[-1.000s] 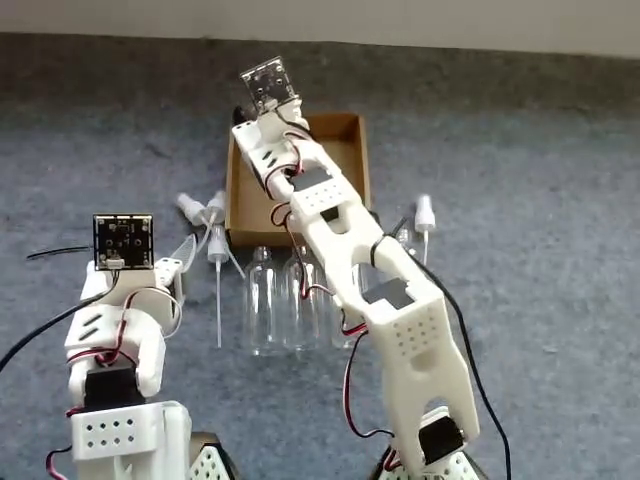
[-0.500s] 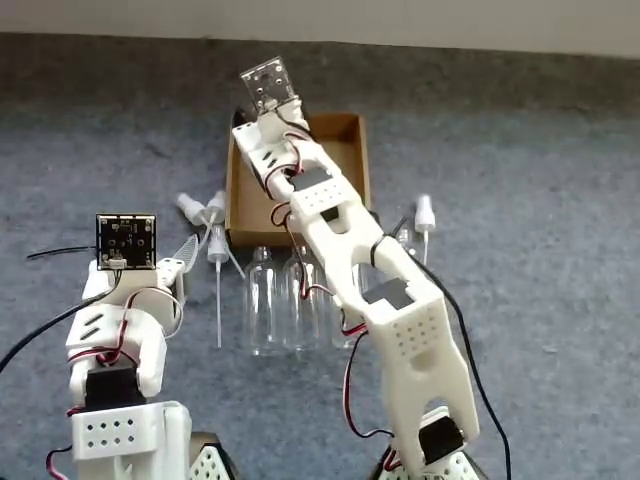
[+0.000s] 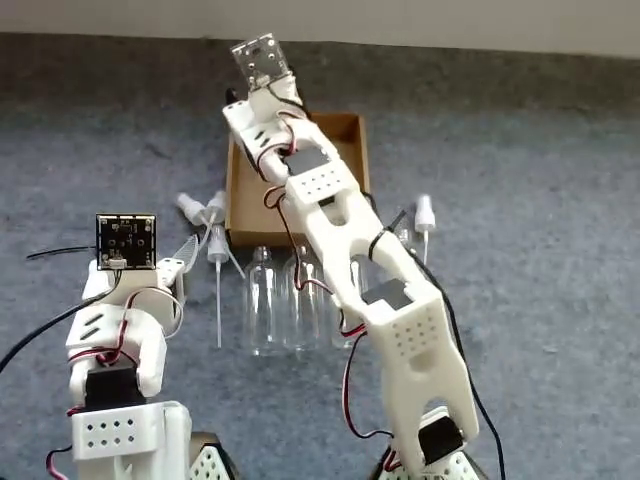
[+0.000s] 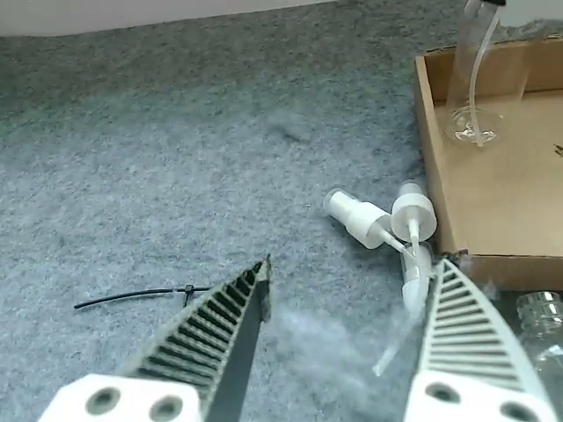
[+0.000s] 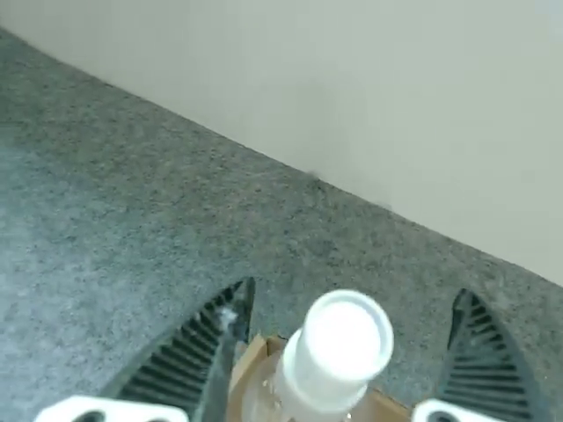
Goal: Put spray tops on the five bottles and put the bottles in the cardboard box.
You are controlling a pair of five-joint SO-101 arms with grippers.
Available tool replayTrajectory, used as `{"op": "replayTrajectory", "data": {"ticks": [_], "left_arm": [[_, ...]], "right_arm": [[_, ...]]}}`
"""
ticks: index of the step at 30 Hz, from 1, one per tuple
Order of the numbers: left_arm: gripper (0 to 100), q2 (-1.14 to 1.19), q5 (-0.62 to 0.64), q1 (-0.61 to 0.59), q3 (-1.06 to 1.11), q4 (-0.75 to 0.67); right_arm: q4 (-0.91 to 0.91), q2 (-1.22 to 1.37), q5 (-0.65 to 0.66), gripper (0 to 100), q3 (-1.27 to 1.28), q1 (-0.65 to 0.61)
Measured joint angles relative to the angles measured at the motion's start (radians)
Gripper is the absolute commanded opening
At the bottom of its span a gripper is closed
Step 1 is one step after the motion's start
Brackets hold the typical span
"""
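— Could you read any writing from where you sat?
— No. I went over the cardboard box (image 3: 236,200), the bottles (image 3: 262,300) and the spray tops (image 3: 215,210), and I found no text, label or number I could make out.
— And the arm shells (image 3: 415,340)?
— Plain white; I read nothing there either.

Right arm (image 3: 330,205) a little farther out over the cardboard box (image 3: 350,140), toward its far left corner.
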Motion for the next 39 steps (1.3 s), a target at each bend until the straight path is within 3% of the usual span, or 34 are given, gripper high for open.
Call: {"op": "replayTrajectory", "data": {"ticks": [6,12,21,25,33,39], "left_arm": [[27,0.000,0.000,0.000,0.000,0.000],[27,0.000,0.000,0.000,0.000,0.000],[27,0.000,0.000,0.000,0.000,-0.002],[27,0.000,0.000,0.000,0.000,-0.002],[27,0.002,0.000,-0.002,0.023,-0.005],[27,0.002,0.000,0.000,0.023,-0.005]], "right_arm": [[0.130,0.000,0.000,29.7,-0.132,0.002],[0.397,0.000,0.000,29.6,-0.399,0.002],[1.091,-0.003,0.000,29.6,-1.030,-0.008],[1.441,-0.006,0.002,29.6,-1.096,-0.005],[1.493,-0.006,0.002,29.6,-1.103,0.210],[1.493,-0.078,0.002,29.6,-1.099,0.278]]}}
